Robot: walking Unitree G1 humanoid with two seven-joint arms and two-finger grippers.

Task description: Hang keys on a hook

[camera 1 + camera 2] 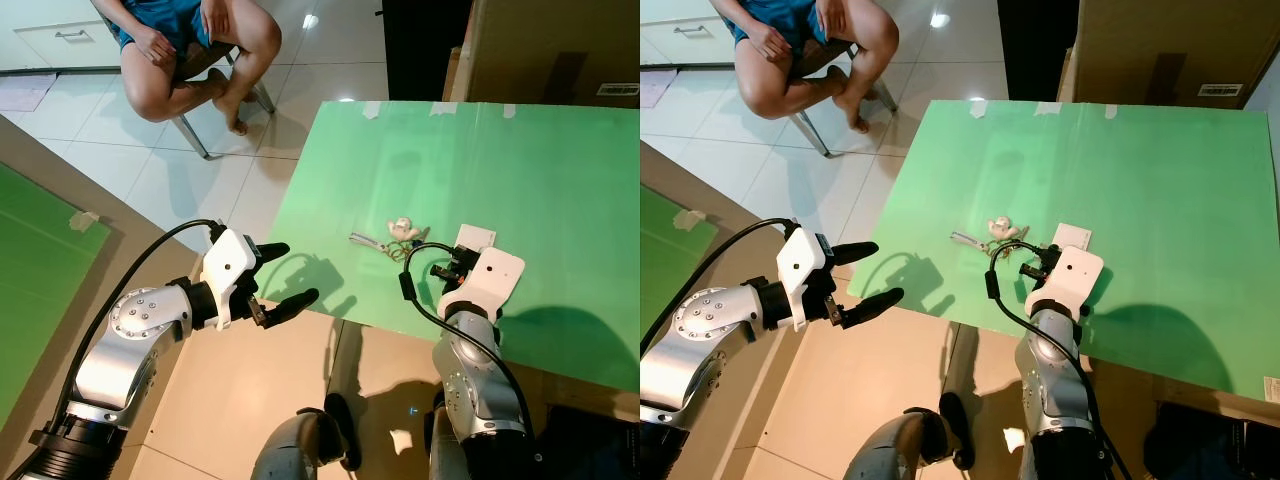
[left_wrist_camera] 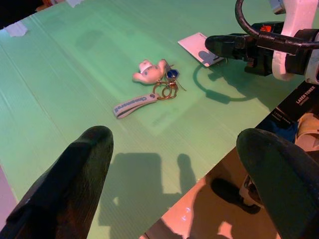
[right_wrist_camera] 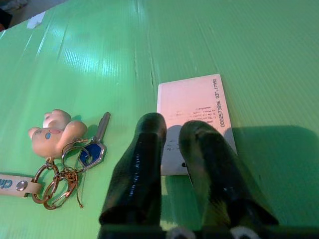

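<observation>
My right gripper, fingers nearly together and empty, hovers over the white card beside the keys lying on the green board, while my left gripper gapes wide and empty off the edge: close now and I pinch only air, not the keys.

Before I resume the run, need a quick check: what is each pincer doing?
Left pincer: open, holding nothing.
Right pincer: shut, empty, over the white card.

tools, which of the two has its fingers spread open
The left tool, hovering off the near-left edge of the green board, fingers spread. The right tool holds its fingers together over the white card.
</observation>
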